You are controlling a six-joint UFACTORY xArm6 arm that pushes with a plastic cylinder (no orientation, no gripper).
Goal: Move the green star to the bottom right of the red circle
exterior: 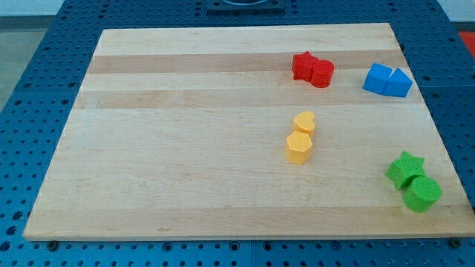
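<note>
Eight small matte blocks are sitting in touching pairs on the pale striped wooden board (185, 148), and my tip is not showing anywhere. Low at the view's right, the green star (405, 169) is touching a green cylinder (423, 193), well below the red circle (322, 73), which is pressing against a red star (303, 65).

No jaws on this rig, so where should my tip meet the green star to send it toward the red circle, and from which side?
Probably the green star's lower-right side, pushing up-left toward the spot just lower-right of the red circle. The green circle touches that very side, so come in beside it or clear it first. My tip is not in view.
</note>
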